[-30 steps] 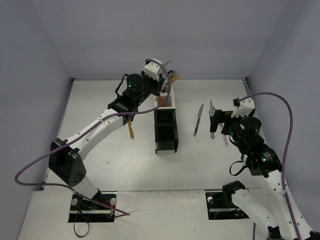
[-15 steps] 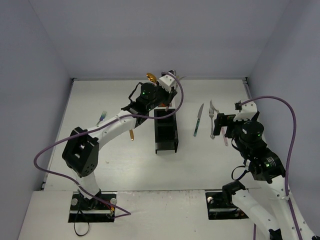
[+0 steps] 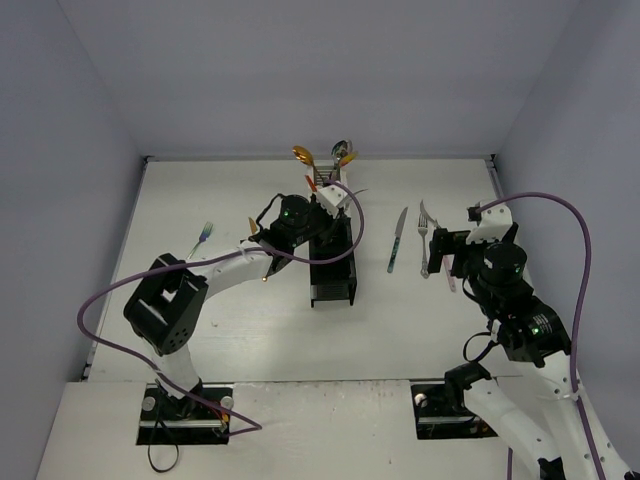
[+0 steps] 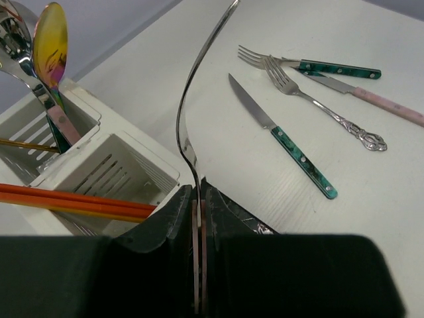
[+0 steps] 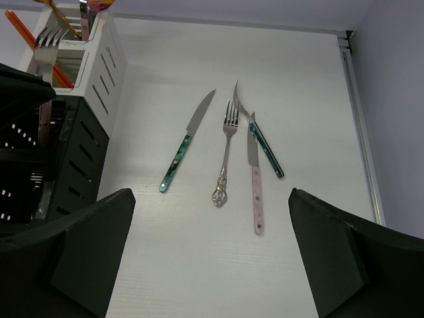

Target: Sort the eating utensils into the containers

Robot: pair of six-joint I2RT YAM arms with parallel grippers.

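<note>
My left gripper [image 4: 197,192] is shut on a thin silver fork [image 4: 189,112] that stands up from the jaws. In the top view this gripper [image 3: 335,205] hangs over the row of containers [image 3: 332,285], about where the white bins meet the black ones. The white bins [image 4: 126,165] hold gold and silver spoons [image 4: 50,40] and orange utensils [image 4: 73,202]. My right gripper [image 5: 211,192] is open and empty above the table. Beyond it lie a teal-handled knife [image 5: 185,142], an ornate silver fork [image 5: 225,156], a pink-handled knife [image 5: 255,179] and a teal-handled fork [image 5: 262,139].
Left of the bins lie a small fork [image 3: 203,235] and a gold utensil [image 3: 263,268] partly under my left arm. The purple cable [image 3: 560,215] loops over my right arm. The table's walls stand close at the back and sides.
My left gripper has come back from the far end of the bin row toward the black bins, uncovering the spoons in the white bins. My right arm shifted slightly right, then held still.
</note>
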